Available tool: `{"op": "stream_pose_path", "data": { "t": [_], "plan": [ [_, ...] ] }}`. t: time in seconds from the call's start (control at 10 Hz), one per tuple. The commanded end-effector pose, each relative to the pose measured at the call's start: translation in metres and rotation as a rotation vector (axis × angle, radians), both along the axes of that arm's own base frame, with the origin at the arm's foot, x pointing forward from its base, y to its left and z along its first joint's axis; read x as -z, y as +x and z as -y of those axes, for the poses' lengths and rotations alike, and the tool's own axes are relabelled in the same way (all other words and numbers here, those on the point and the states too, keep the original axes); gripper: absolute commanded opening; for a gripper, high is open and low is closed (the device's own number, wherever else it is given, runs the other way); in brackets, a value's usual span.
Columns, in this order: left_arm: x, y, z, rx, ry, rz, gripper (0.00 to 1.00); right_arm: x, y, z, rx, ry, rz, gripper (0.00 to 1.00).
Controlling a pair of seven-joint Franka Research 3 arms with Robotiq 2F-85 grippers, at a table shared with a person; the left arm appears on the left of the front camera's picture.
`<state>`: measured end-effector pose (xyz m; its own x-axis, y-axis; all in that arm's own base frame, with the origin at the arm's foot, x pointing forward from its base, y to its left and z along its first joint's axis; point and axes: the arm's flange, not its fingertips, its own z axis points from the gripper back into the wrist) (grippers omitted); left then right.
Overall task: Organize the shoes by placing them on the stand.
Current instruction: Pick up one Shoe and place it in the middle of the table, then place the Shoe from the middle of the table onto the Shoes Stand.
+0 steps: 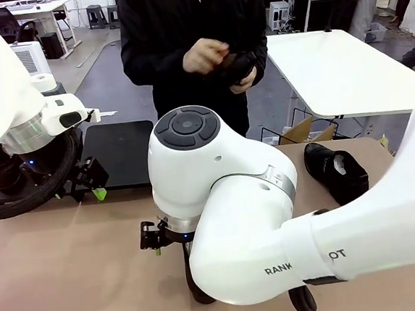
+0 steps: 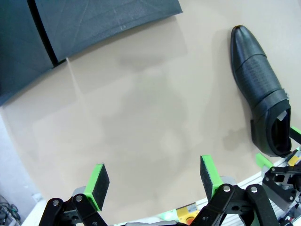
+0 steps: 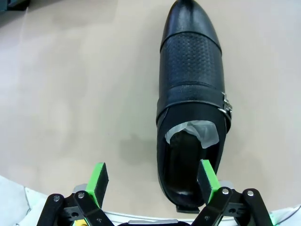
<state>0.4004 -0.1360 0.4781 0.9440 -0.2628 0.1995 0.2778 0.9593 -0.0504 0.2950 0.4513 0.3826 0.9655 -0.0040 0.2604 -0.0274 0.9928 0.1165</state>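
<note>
Glossy black leather shoe (image 3: 190,108) lay on the tan tabletop (image 3: 70,94), its heel just by the right gripper's (image 3: 153,181) spread, empty fingers. The left gripper (image 2: 153,181) hung spread near the matte-black flat stand (image 2: 94,23).

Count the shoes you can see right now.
2. One shoe sits at the tabletop's right side; another shoe stands under the open right gripper. More may be hidden behind the arms.

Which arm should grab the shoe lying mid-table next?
Right. The right claw hangs open directly over the shoe, with one pad by the heel. The left claw is open too, but over bare tabletop, with that shoe off to its side.
</note>
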Motion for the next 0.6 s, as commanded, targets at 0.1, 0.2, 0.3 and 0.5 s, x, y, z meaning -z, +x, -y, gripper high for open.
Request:
{"op": "stream_pose_path", "data": {
  "t": [0.1, 0.2, 0.3, 0.5],
  "plan": [
    [0.0007, -0.0018, -0.0002, -0.013, -0.02, 0.007, 1.0, 0.001, 0.0059, -0.0061, -0.02, 0.002, 0.021, 1.0],
    [0.0007, -0.0018, -0.0002, -0.013, -0.02, 0.007, 1.0, 0.001, 0.0059, -0.0061, -0.02, 0.002, 0.021, 1.0],
    [0.0007, -0.0018, -0.0002, -0.013, -0.02, 0.007, 1.0, 0.001, 0.0059, -0.0061, -0.02, 0.002, 0.021, 1.0],
    [0.0007, -0.0018, -0.0002, -0.013, -0.02, 0.007, 1.0, 0.001, 0.0059, -0.0061, -0.02, 0.002, 0.021, 1.0]
  ]
}}
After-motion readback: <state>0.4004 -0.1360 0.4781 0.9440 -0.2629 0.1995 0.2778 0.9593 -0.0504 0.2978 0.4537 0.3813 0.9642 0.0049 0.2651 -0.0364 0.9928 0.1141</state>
